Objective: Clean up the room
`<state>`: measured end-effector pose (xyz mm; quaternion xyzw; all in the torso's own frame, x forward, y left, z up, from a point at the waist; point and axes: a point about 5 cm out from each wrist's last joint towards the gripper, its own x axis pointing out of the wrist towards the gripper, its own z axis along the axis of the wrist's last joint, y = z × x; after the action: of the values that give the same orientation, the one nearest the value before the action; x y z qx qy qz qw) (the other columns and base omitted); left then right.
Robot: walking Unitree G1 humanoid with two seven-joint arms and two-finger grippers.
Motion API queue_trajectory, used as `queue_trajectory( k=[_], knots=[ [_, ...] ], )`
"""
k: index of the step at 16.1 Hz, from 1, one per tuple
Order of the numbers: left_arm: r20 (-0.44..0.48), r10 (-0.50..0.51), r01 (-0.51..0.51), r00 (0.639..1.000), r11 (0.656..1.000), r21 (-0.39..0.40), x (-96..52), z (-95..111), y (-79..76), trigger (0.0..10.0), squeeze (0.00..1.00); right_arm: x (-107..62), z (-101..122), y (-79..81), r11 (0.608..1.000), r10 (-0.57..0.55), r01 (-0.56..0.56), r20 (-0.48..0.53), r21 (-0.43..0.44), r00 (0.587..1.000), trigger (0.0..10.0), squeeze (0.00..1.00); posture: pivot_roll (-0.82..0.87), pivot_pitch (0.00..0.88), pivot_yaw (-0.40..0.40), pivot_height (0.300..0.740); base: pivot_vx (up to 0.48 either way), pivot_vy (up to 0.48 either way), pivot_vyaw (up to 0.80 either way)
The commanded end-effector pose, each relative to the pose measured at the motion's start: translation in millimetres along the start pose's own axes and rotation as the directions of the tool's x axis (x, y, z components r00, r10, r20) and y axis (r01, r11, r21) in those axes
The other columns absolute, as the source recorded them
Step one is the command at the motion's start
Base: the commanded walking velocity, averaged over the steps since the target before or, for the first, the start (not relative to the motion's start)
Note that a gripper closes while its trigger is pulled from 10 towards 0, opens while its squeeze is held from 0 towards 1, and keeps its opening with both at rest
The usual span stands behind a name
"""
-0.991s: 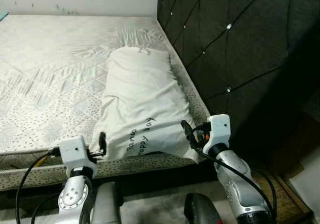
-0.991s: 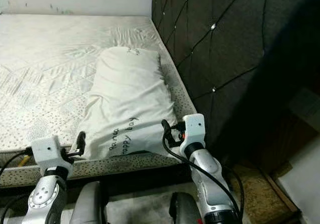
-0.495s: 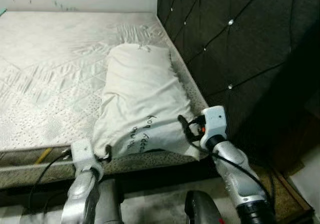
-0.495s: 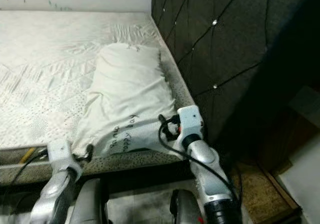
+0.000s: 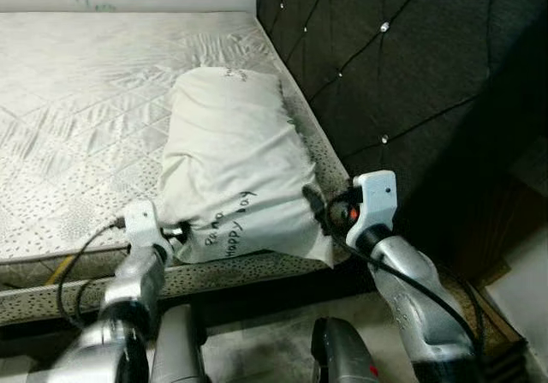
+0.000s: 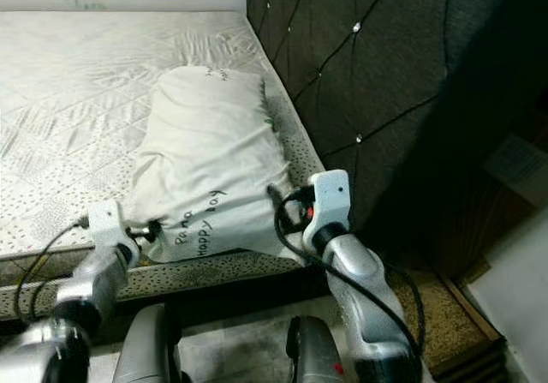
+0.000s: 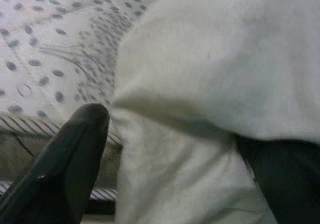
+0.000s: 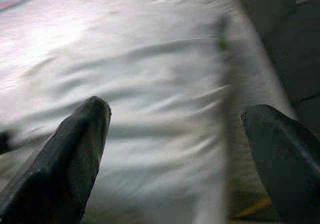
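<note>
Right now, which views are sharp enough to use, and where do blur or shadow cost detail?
Both eye views are sharp: the pillow, its lettering and the mattress read clearly, though the right side past the headboard sinks into shadow. The left wrist view is close and slightly soft. The right wrist view is blurred, smearing the pillow's folds.

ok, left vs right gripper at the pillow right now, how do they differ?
The left gripper is at the pillow's near left corner, with pillow fabric between its open fingers. The right gripper is at the near right corner, open fingers spread wide on either side of the pillow's edge; contact is unclear. Both work the end at the mattress edge.
</note>
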<state>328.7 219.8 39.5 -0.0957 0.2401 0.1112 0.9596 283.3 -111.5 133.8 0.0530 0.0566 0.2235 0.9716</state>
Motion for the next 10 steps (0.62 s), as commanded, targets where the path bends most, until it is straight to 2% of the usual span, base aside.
queue_trajectory(
  k=[1, 2, 3, 5, 9, 10],
  knots=[
    [0.061, 0.046, -0.045, 0.997, 0.999, -0.010, 1.9, 18, 7.5, 10.0, 0.00, -5.0, 5, 5.9, 0.998, 0.060, -0.060, -0.001, 0.019, 0.998, 10.0, 0.00, -0.22, 0.096, -0.079, 0.565, 0.000, 0.000, 0.00],
    [0.080, 0.078, -0.078, 0.994, 0.997, -0.007, 2.1, 26, 17.5, 10.0, 0.00, -10.8, 7, 9.3, 0.994, 0.110, -0.110, 0.001, 0.028, 0.994, 10.0, 0.00, -0.23, 0.096, -0.082, 0.565, 0.000, 0.000, 0.00],
    [0.115, 0.152, -0.151, 0.982, 0.988, -0.017, 0.8, 42, 38.7, 10.0, 0.00, -17.6, 8, 5.4, 0.994, 0.111, -0.111, -0.017, 0.000, 0.994, 10.0, 0.00, -0.25, 0.095, -0.085, 0.565, 0.000, 0.000, 0.00],
    [0.150, 0.228, -0.226, 0.962, 0.974, -0.030, -3.1, 62, 64.8, 10.0, 0.00, -21.9, 7, -1.6, 0.996, 0.086, -0.087, -0.027, -0.002, 0.996, 10.0, 0.00, -0.26, 0.094, -0.087, 0.565, 0.000, 0.000, 0.00],
    [0.195, 0.319, -0.326, 0.927, 0.946, 0.001, -11.0, 91, 93.9, 10.0, 0.00, -25.4, 12, 3.9, 0.995, 0.104, -0.104, -0.045, 0.010, 0.994, 10.0, 0.00, -0.27, 0.095, -0.087, 0.565, 0.000, 0.000, 0.00],
    [0.205, 0.313, -0.319, 0.927, 0.948, -0.003, -11.3, 95, 93.8, 10.0, 0.00, -25.0, 12, 4.3, 0.994, 0.107, -0.107, -0.049, 0.010, 0.993, 10.0, 0.00, -0.27, 0.093, -0.084, 0.565, 0.000, 0.000, 0.00]
  ],
)
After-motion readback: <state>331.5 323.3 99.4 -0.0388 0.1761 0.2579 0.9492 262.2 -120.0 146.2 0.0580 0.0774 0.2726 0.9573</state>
